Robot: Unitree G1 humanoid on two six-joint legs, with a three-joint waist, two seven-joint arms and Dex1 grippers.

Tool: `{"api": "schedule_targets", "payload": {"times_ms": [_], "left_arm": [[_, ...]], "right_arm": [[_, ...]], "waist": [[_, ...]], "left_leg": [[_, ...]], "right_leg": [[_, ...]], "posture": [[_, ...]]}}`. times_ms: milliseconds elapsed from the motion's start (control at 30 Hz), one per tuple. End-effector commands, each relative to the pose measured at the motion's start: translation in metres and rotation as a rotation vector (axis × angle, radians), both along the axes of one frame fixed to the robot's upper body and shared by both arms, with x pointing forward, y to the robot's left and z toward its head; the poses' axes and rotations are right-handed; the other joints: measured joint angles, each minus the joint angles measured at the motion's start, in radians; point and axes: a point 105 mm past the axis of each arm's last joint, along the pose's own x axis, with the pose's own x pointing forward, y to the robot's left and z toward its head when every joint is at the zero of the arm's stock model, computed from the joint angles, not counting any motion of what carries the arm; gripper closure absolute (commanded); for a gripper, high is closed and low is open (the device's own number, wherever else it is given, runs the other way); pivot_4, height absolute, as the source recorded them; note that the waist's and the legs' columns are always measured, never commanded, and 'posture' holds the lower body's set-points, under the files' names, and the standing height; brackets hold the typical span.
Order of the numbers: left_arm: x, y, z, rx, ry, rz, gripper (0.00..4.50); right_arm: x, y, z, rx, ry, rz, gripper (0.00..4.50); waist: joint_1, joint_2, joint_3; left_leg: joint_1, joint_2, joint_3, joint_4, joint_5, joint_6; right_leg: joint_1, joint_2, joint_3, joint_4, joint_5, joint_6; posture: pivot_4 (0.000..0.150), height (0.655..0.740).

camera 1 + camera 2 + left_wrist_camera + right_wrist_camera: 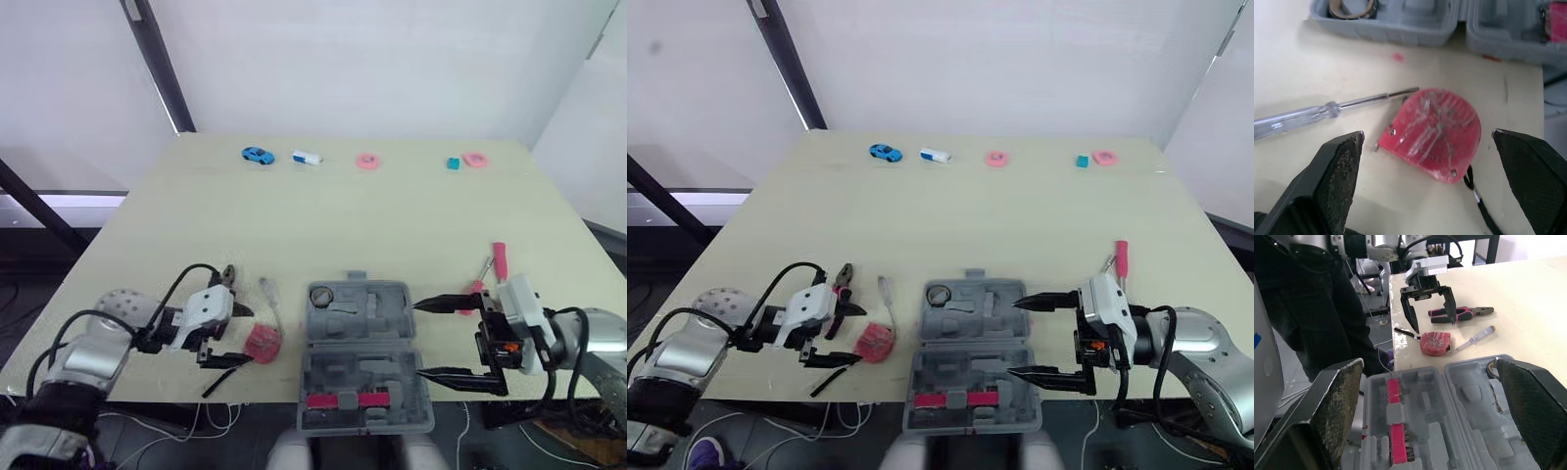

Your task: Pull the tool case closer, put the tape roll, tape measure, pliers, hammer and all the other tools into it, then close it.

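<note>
Packing step, by the look: on the desk (392, 215), at its near middle, the open tool case (387, 318), right gripper (419, 339) at its right side and left gripper (240, 336) to its left, both with fingers spread wide. Just ahead of the left fingers, touching neither, the red tape measure (262, 343); tape roll (321, 294) already in the case's far-left pocket. Next, likely: reach further, pinch the tape measure, carry it right into the case.

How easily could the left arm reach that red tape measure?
Probably yes, easily: the open left gripper points straight at the tape measure, with nothing between them. Only a clear-handled screwdriver lies close beside it.
</note>
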Motion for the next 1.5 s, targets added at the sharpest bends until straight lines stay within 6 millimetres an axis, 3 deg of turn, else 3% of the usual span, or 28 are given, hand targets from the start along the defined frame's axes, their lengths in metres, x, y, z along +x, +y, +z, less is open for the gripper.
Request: {"api": "schedule_targets", "payload": {"times_ms": [33,333,967,1067,1100,1167,1300,1500], "left_arm": [[0.000,-0.001,-0.003,0.034,0.033,-0.098,0.03],[0.015,-0.007,-0.010,0.062,0.026,-0.200,0.03],[0.020,-0.011,-0.029,0.129,0.019,-0.317,0.03],[0.019,-0.011,-0.032,0.125,0.017,-0.316,0.80],[0.017,-0.011,-0.033,0.114,0.017,-0.313,1.24],[0.013,-0.011,-0.034,0.090,0.015,-0.298,1.33],[0.008,-0.008,-0.026,0.049,-0.001,-0.263,1.33],[0.000,-0.009,0.007,-0.035,-0.052,-0.157,1.33]], "right_arm": [[-0.002,-0.002,0.008,0.012,-0.047,-0.005,0.00],[-0.005,-0.004,0.006,0.010,-0.050,-0.028,0.00],[-0.007,-0.006,0.004,0.009,-0.051,-0.056,0.00],[-0.007,-0.006,0.004,0.009,-0.051,-0.058,0.00],[-0.007,-0.006,0.003,0.009,-0.051,-0.058,0.00],[-0.007,-0.005,0.003,0.011,-0.051,-0.065,0.00],[-0.003,-0.003,0.001,0.009,-0.024,-0.095,0.00],[0.009,0.008,-0.008,-0.037,0.073,-0.185,0.00]], "waist": [[0.004,0.000,0.000],[0.006,0.000,0.000],[0.006,0.000,0.000],[0.006,0.000,0.000],[0.006,0.000,0.000],[0.005,0.000,0.000],[0.004,0.000,0.000],[-0.003,0.000,0.000]], "left_leg": [[0.000,0.000,0.000,0.000,0.000,0.000],[-0.001,0.000,-0.001,0.001,0.000,0.000],[0.000,0.000,-0.001,0.002,0.000,0.000],[0.000,0.000,-0.001,0.002,0.000,0.000],[0.000,0.000,-0.001,0.002,0.000,0.000],[0.000,0.000,-0.001,0.002,0.000,0.000],[0.000,0.000,-0.001,0.002,0.000,0.000],[0.000,0.001,-0.002,0.002,0.000,0.000]], "right_leg": [[0.000,0.000,0.000,0.000,0.000,0.000],[0.000,0.001,0.000,0.000,0.000,0.000],[0.002,0.002,0.001,0.001,0.000,0.000],[0.002,0.002,0.001,0.001,0.000,0.000],[0.002,0.002,0.001,0.001,0.000,0.000],[0.002,0.002,0.001,0.001,0.000,0.000],[0.002,0.002,0.001,0.001,0.000,0.000],[0.001,0.002,0.001,0.002,0.000,0.000]], "posture": [[0.150,0.7400],[0.150,0.7400],[0.150,0.7400],[0.150,0.7400],[0.150,0.7400],[0.150,0.7400],[0.150,0.7400],[0.150,0.7400]]}}
